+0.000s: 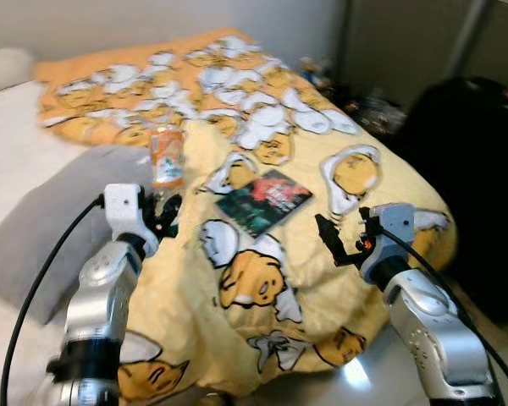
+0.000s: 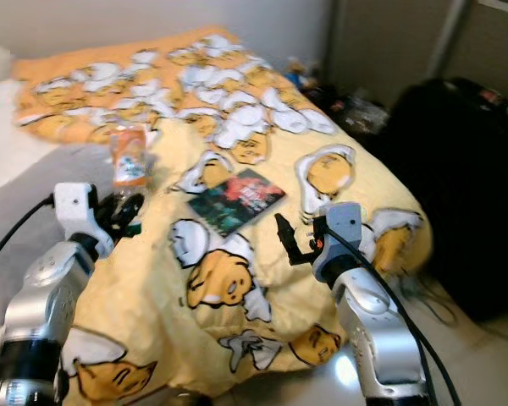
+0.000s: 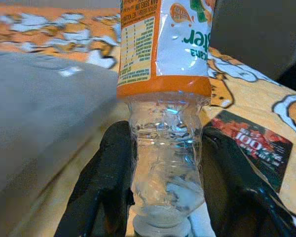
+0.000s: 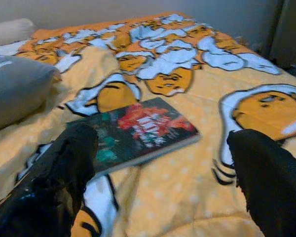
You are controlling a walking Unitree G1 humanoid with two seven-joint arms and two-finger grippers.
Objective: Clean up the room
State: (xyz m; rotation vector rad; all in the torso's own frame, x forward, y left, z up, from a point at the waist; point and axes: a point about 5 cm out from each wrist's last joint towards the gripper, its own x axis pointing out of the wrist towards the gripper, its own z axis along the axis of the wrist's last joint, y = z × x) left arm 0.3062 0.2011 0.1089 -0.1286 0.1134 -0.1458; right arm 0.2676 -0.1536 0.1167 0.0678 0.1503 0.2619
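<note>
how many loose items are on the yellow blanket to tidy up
2. A plastic bottle with an orange label, held by the left gripper beside the grey pillow, and a dark book lying flat mid-blanket, ahead of the open right gripper. Folds may hide more.

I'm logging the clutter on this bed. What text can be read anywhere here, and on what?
"100%" on the book cover; its other words are blurred.
"ter", upside down, on the orange bottle label held in the left hand.
The label's nutrition table is too small to read.
</note>
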